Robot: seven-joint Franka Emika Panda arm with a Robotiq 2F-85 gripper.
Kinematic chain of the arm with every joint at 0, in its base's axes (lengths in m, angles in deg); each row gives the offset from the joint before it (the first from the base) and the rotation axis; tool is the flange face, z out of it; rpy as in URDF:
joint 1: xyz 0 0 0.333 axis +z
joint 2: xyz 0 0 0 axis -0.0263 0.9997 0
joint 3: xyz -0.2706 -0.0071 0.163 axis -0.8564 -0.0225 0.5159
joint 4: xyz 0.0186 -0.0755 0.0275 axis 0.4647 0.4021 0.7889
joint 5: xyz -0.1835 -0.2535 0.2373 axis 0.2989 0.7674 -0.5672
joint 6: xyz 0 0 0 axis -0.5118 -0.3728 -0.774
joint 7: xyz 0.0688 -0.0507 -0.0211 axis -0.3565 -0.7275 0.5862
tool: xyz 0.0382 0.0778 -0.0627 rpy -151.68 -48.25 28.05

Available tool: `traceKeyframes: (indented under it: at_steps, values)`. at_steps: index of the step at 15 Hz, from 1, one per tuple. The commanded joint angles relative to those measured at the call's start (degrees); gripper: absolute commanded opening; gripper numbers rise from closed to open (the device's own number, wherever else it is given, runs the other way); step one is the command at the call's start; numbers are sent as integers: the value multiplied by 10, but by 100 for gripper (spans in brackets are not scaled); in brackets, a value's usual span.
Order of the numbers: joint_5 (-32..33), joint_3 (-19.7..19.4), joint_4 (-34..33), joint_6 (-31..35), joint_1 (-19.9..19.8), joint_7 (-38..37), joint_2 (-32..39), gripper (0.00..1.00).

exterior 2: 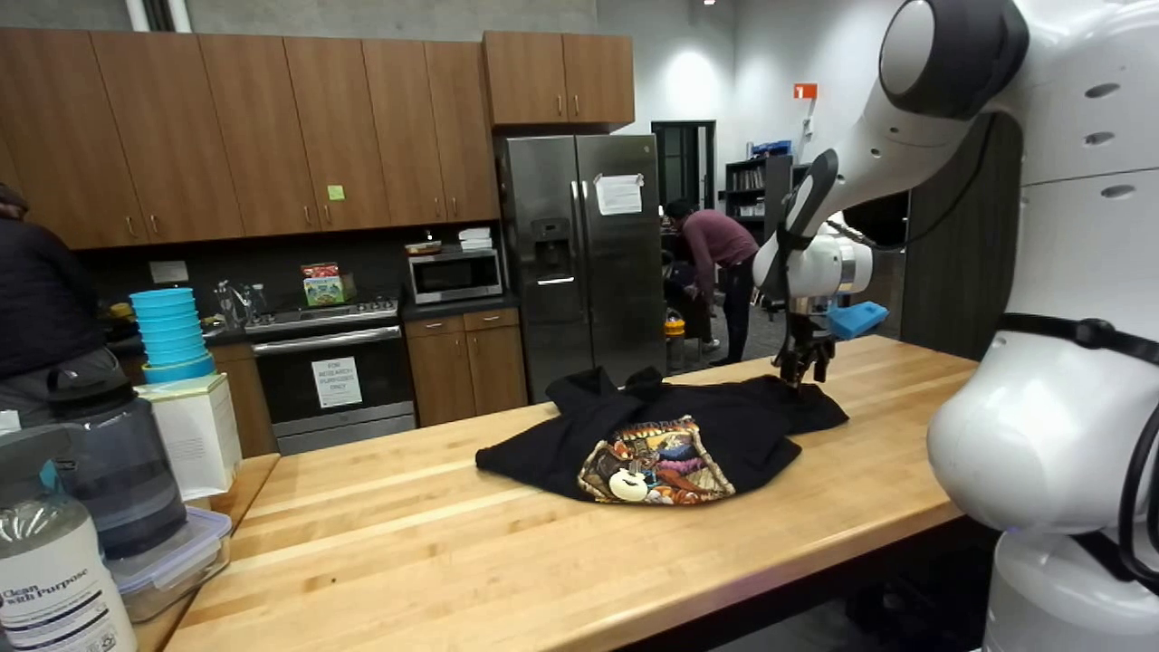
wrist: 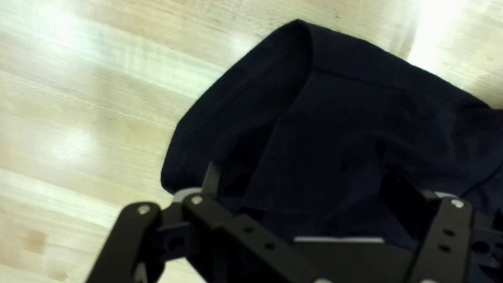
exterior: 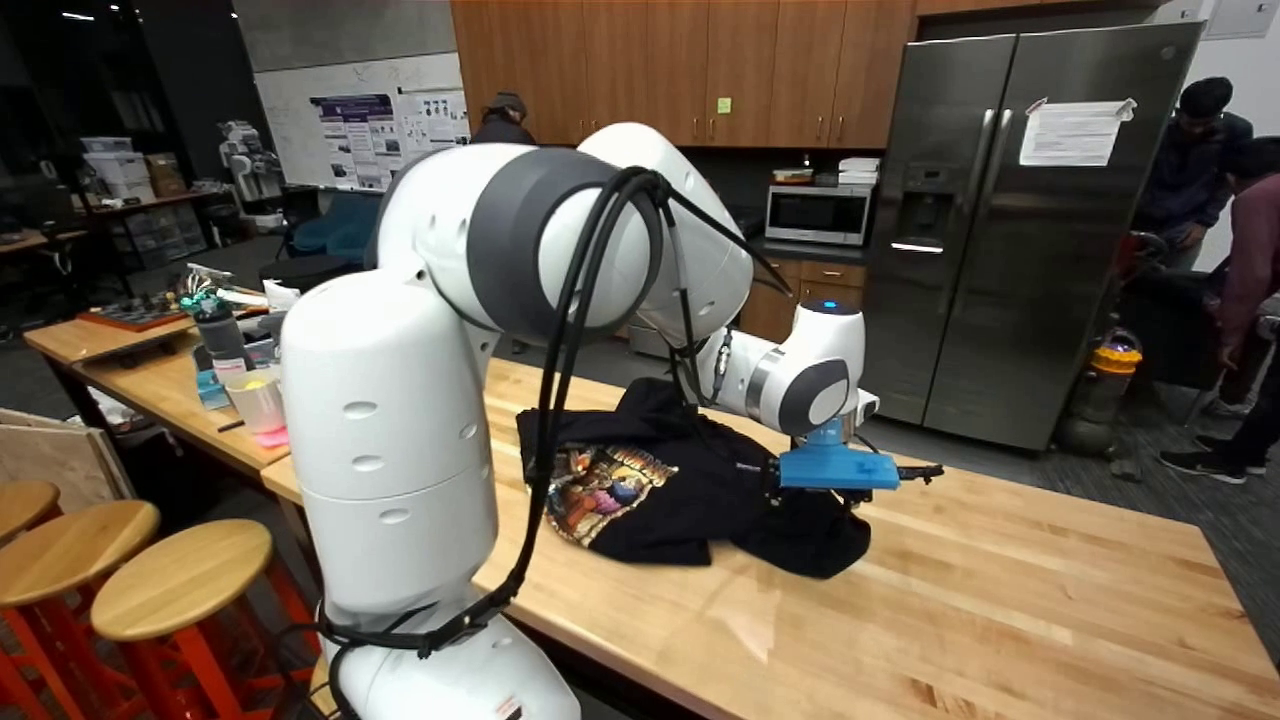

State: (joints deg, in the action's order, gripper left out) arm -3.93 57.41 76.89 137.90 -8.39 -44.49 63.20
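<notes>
Beside the long wooden table [exterior: 1000, 620], a white arm [exterior: 390, 400] stands tall on its base [exterior: 450, 670], bends over at the top and slopes down across the tabletop, with black cables [exterior: 545, 440] looped along it. From where I'm standing, its wrist [exterior: 800, 385] points straight down, a small blue light [exterior: 829, 304] glowing on top and a blue mount [exterior: 838, 468] sticking out to the side. Below hangs the gripper [exterior 2: 806, 367], low over one end of a black garment [exterior: 700, 490]. Its jaws are apart, with dark cloth showing in the gap; I can't tell whether the fingertips [wrist: 211, 179] actually touch it. The garment lies rumpled on the table, its colorful print [exterior 2: 656, 462] facing up, one end under the gripper. Close by one fingertip, an open edge [wrist: 292, 98] of the cloth gapes, a seam [wrist: 357, 78] running near it.
</notes>
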Motion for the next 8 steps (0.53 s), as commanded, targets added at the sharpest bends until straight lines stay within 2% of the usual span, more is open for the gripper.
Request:
traceKeyframes:
  at_steps: [1, 8]
  values:
    - [-9, 14, -42, -27, -10, -2, 39, 100]
    - [-8, 41, -102, -72, -13, -8, 104, 100]
